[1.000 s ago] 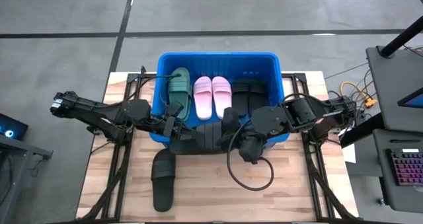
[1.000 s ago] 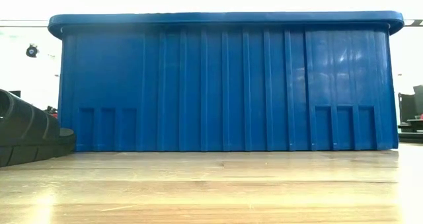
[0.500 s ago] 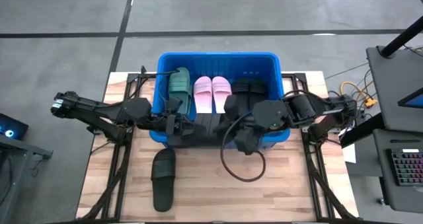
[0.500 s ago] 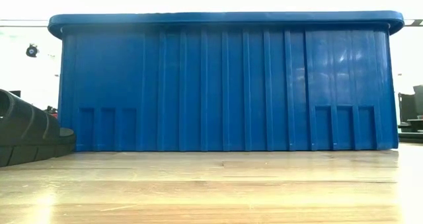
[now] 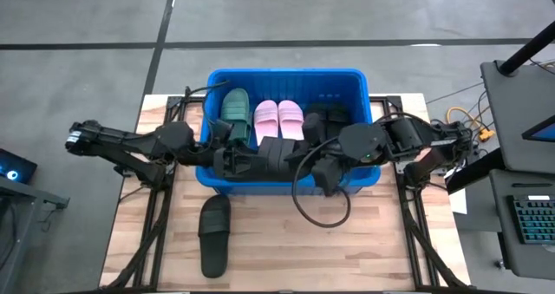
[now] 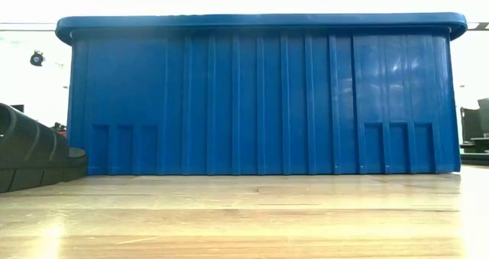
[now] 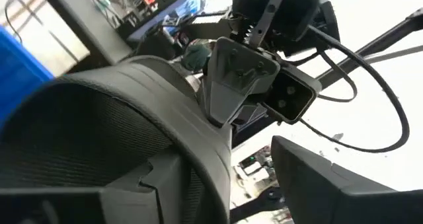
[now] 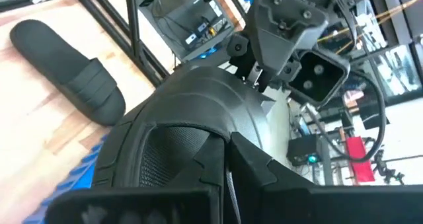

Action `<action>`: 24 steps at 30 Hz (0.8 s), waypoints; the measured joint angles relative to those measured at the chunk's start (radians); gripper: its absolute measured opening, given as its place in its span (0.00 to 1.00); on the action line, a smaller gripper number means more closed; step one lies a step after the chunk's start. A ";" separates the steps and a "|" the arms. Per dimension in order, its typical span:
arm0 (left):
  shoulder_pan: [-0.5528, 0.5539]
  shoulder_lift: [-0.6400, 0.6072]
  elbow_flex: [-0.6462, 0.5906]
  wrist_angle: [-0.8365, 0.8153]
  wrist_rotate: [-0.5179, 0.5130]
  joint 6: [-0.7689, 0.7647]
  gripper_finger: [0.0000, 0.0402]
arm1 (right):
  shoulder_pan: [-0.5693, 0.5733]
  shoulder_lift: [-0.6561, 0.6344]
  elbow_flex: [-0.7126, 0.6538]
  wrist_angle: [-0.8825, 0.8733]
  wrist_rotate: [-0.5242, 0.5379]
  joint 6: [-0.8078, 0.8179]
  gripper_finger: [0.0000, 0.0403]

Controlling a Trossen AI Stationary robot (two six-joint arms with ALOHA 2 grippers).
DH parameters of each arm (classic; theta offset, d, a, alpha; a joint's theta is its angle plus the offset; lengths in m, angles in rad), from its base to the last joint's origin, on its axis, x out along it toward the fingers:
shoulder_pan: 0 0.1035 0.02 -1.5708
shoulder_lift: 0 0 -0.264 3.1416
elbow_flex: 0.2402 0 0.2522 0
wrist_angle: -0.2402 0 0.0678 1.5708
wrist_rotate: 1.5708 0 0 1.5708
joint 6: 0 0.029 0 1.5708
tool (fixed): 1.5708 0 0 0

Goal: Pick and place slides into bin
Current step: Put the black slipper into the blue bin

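Note:
A black slide (image 5: 277,151) hangs over the near part of the blue bin (image 5: 286,72), between my two grippers. My right gripper (image 5: 314,160) is shut on it from the right. My left gripper (image 5: 236,160) stands open at the slide's left end. In the bin lie a dark green slide (image 5: 232,112), a pink pair (image 5: 277,120) and black slides (image 5: 328,119). Another black slide (image 5: 214,235) lies flat on its sole on the table, near the front left of the bin. My left gripper (image 7: 231,184) is open. The slide's broad strap (image 7: 132,105) lies beside one finger (image 7: 152,184); whether they touch, I cannot tell. The other finger (image 7: 317,178) stands apart from it. My right gripper (image 8: 218,178) is shut on the slide's broad strap (image 8: 192,118), coming level from the table's right. Its own fingers (image 8: 264,168) hide the exact place of contact. The slide is lifted clear, over the bin's near part.
The bin (image 6: 260,98) fills the far middle of the wooden table (image 5: 286,259). A black cable loop (image 5: 321,216) hangs from my right arm over the table in front of the bin. The loose black slide (image 6: 34,156) lies in front of the left end of the bin's near wall.
Both grippers have gone toward the table's far edge with the black slide. It hung over the bin's near wall and now hangs farther in, above the bin's inside. The cable loop has followed.

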 joint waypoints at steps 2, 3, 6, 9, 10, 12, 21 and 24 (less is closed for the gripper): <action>0.007 -0.001 0.000 0.000 0.000 0.029 0.48 | 0.000 -0.006 0.000 -0.005 0.000 0.022 0.02; 0.011 -0.003 0.000 0.000 0.000 0.042 0.48 | 0.000 -0.010 0.000 -0.008 0.000 0.026 0.02; 0.020 -0.007 -0.001 0.002 -0.002 0.055 0.48 | 0.000 -0.025 0.000 -0.015 0.000 0.032 0.02; 0.034 -0.016 -0.002 0.001 -0.005 0.078 0.48 | 0.001 -0.043 0.000 -0.031 0.001 0.053 0.02; 0.039 -0.021 -0.002 0.000 -0.006 0.103 0.48 | 0.001 -0.050 0.000 -0.036 0.001 0.062 0.02; 0.048 -0.032 -0.003 0.000 -0.008 0.159 0.48 | 0.002 -0.062 0.001 -0.048 0.003 0.074 0.02; 0.084 -0.125 -0.004 0.000 -0.058 0.413 0.48 | 0.001 -0.106 0.002 -0.097 0.020 0.138 0.02; 0.084 -0.169 -0.004 -0.005 -0.127 0.516 0.48 | 0.000 -0.117 0.002 -0.107 0.048 0.137 0.02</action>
